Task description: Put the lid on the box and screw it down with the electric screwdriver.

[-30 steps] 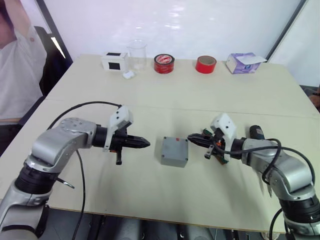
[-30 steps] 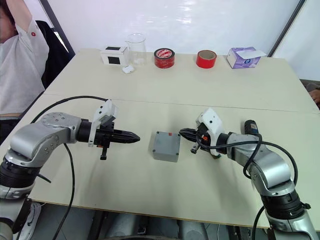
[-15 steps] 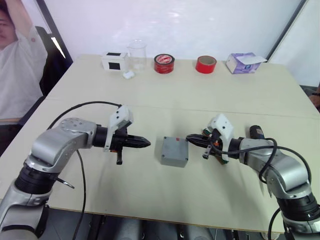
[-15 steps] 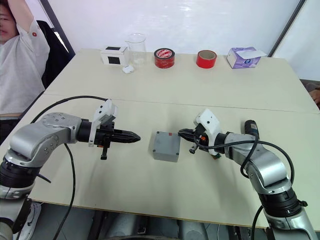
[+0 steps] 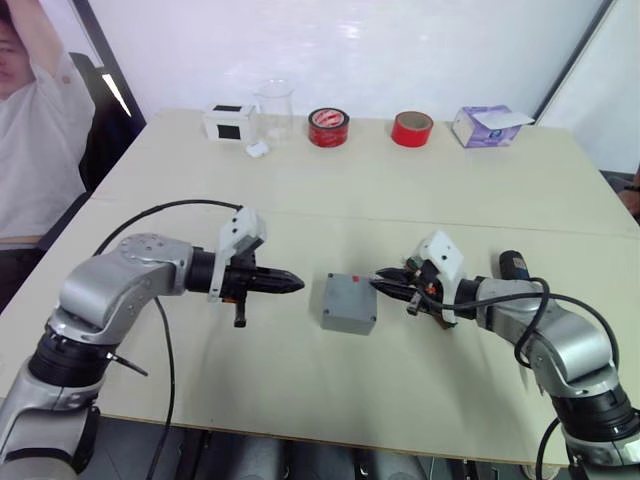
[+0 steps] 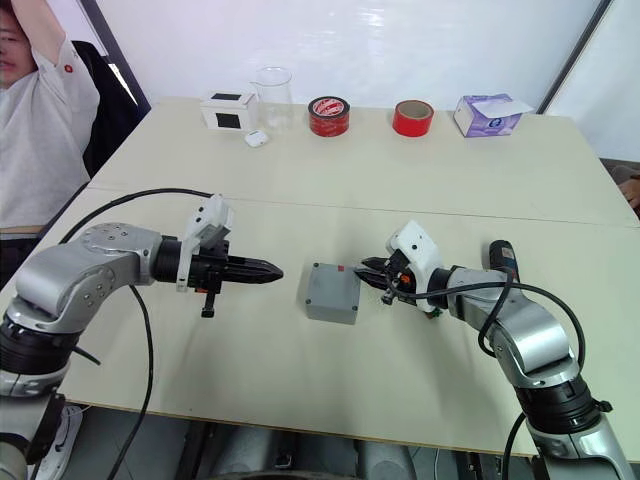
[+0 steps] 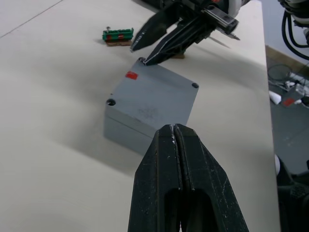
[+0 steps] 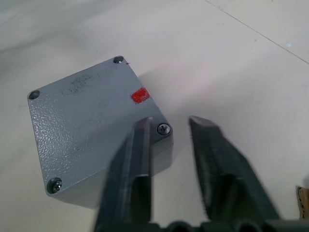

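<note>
The grey box stands mid-table with the lid lying flat on top; a red mark and corner screws show on the lid. My right gripper is open just right of the box, one fingertip over the lid's near corner screw. My left gripper is shut and empty, hovering a short way left of the box and pointing at it. The electric screwdriver lies on the table behind my right forearm, partly hidden.
Small green-and-brown pieces lie by my right gripper. Along the far edge stand a white-and-black box, a glass beaker, two red tape rolls and a purple tissue box. A person sits at the left.
My right gripper has opened a little, staying at the box's right side. The left gripper has barely moved.
</note>
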You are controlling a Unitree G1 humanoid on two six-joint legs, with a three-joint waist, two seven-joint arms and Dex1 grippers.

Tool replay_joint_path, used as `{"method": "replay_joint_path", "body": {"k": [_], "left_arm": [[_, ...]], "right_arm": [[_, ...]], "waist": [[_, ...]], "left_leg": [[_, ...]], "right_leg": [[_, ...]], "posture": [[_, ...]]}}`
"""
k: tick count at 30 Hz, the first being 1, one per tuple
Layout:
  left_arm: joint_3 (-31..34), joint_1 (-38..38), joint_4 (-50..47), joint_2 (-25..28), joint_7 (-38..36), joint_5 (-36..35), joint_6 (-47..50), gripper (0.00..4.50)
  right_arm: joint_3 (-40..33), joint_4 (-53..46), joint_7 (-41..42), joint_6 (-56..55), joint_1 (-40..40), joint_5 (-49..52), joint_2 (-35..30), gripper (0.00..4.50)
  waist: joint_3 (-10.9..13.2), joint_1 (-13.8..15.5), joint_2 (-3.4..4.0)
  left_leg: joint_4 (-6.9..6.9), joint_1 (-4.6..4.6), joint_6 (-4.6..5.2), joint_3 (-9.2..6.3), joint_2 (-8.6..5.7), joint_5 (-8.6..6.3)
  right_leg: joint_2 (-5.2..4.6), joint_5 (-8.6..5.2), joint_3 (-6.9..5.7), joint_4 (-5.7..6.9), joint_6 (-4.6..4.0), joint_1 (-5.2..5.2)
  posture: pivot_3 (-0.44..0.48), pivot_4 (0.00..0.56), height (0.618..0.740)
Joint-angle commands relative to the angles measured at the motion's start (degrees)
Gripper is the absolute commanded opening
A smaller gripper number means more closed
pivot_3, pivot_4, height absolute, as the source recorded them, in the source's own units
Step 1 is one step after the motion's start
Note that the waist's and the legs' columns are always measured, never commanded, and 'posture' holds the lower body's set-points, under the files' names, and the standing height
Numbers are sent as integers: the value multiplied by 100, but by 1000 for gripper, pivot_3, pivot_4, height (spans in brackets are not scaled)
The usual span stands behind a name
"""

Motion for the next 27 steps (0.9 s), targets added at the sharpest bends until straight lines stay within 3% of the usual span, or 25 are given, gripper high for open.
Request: {"method": "replay_joint_path", "body": {"k": [1, 5, 6, 9, 11, 15, 20, 27], "left_arm": [[263, -136, -107, -59, 34, -201, 28, 0], [278, -134, -112, -123, 46, -238, 15, 0], [281, -133, -109, -181, 53, -264, -18, 0], [412, -293, 22, -605, 408, -266, -188, 0], [440, -353, -29, -845, 808, -43, -344, 0], [305, -221, -266, -1100, 957, 43, -602, 0], [214, -223, -143, -939, 497, -183, -417, 0], [316, 157, -464, -1069, 725, -359, -401, 0]], "right_arm": [[-251, -187, 47, -5, 44, 75, -116, 2939], [-554, -315, 19, 197, 65, 269, -196, 4357], [-811, -307, -101, 332, -8, 432, -132, 4432], [-1504, -134, -522, 508, -378, 718, 64, 4432], [-1635, -14, -783, 312, -559, 536, 127, 4432], [-1923, 153, -949, 1089, -1008, 1007, 73, 4432], [-2191, 742, -830, 1774, -1665, 1267, -535, 4432], [-2156, 1374, -682, 1763, -1956, 1174, -1047, 4432]], "waist": [[0, 2, 0], [0, 6, 0], [0, 4, 0], [0, 6, 0], [0, 10, 0], [0, 2, 0], [1, 3, 1], [1, 5, 1]], "left_leg": [[0, 0, 0, 0, 0, 0], [0, 0, 0, 0, 0, 0], [0, 0, 0, 0, 0, 0], [0, 0, 0, 0, 0, 0], [1, 0, -1, 0, -1, 0], [-4, 0, -1, 0, 1, 0], [-4, -3, -1, 2, -2, 1], [-5, -7, 0, 3, -1, 0]], "right_leg": [[0, 0, 0, 0, 0, 0], [0, 0, 0, -1, 0, 0], [-1, 0, 0, -1, 0, 0], [-1, 0, 0, 0, 0, 1], [-2, 1, 0, 2, 1, 1], [2, 0, 1, -2, -1, -1], [-4, 0, 2, 1, -1, -4], [-5, 0, 2, -9, -2, -3]], "posture": [[0, 150, 740], [0, 150, 740], [0, 150, 740], [0, 150, 740], [0, 150, 740], [0, 150, 740], [0, 150, 740], [0, 150, 740]]}}
